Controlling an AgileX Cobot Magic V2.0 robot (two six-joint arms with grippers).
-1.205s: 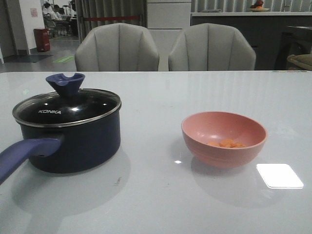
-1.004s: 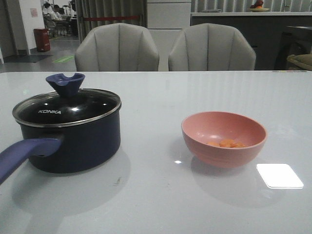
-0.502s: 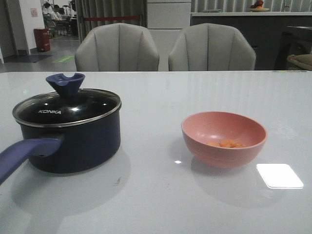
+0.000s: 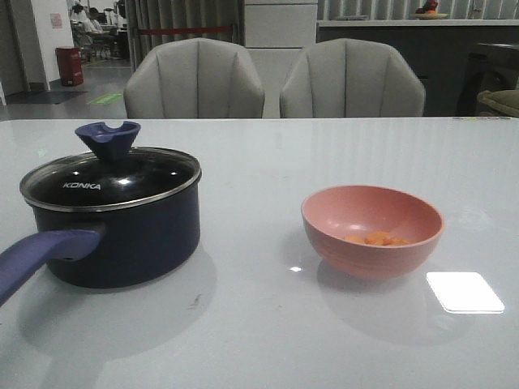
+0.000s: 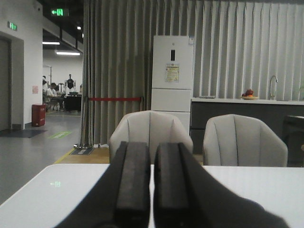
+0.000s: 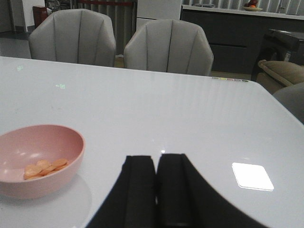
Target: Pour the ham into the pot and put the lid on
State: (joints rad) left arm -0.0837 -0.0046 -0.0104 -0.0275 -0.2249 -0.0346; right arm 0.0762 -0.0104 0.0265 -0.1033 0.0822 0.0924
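The dark navy pot (image 4: 130, 243) stands on the white table at the left, its purple-blue handle (image 4: 36, 258) pointing toward the near left edge. The glass lid (image 4: 111, 179) with the blue knob (image 4: 108, 138) and white KONKA lettering rests on the pot. To the right, the pink bowl (image 4: 372, 230) (image 6: 35, 159) holds the ham (image 4: 375, 238) (image 6: 45, 167), a small heap of orange chunks. My left gripper (image 5: 152, 145) is shut and empty, above the table. Beside the bowl, my right gripper (image 6: 156, 157) is shut and empty. Neither gripper shows in the front view.
Two grey chairs (image 4: 195, 79) (image 4: 352, 79) stand behind the far table edge. A bright light reflection (image 4: 465, 291) lies on the table (image 4: 259, 154) right of the bowl. A white fridge (image 5: 173, 73) and a dark counter (image 5: 247, 107) stand in the background.
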